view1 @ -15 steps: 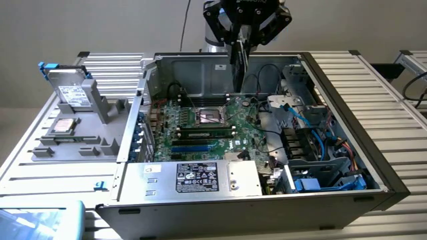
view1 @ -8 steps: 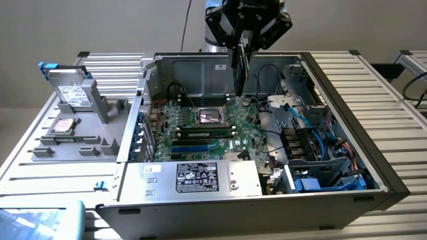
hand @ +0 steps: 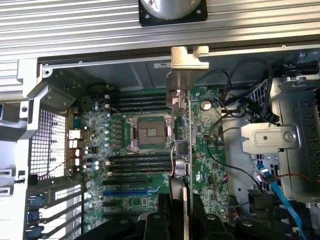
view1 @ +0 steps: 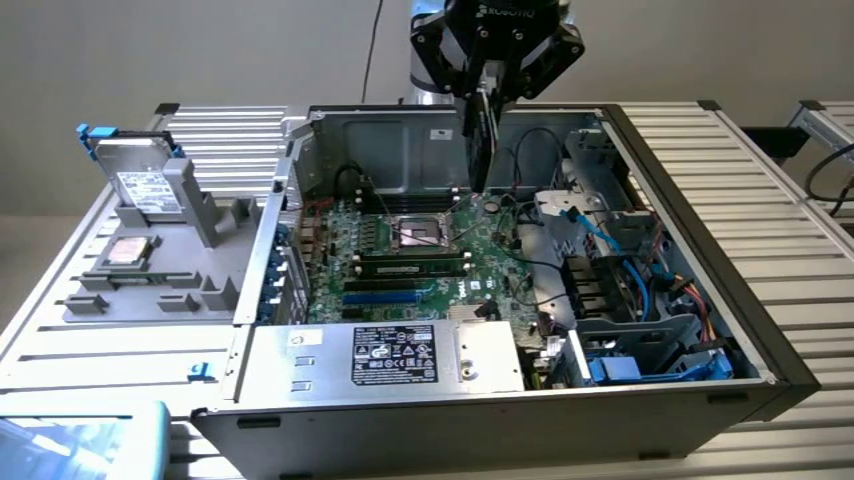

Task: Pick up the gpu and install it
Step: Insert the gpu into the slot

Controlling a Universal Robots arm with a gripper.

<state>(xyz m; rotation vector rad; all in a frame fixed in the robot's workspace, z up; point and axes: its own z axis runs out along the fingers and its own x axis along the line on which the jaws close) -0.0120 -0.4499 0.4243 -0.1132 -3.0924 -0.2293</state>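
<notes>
1. GPU (view1: 479,150): you see it hanging on edge from the gripper (view1: 481,98), above the open computer case (view1: 694,260) and over the far part of the motherboard (view1: 400,235).
2. Your pincer is pinching the card. In the wrist view the two fingers (hand: 202,220) stand one on each face of the thin green board, with no gap showing.
3. In the wrist view the GPU (hand: 181,160) runs edge-on away from the gripper (hand: 181,210). Its silvery end bracket (hand: 187,62) is at the end farthest from the fingers, toward the wall of the case.
4. The card lines up just beside the CPU socket (hand: 150,132), on the side toward the metal drive cage (hand: 295,135).
5. From the exterior view you cannot tell whether the card's lower edge touches the board or hangs just clear of it.
6. A long black memory stick (view1: 411,268) sits in its slot in front of the socket, apart from the card.
7. The power supply (view1: 400,355), with its label facing up, fills the near edge of the case.
8. On the exterior view's left, outside the case, a hard drive (view1: 144,185) stands upright in a grey fixture (view1: 160,270), well apart from the gripper.
</notes>
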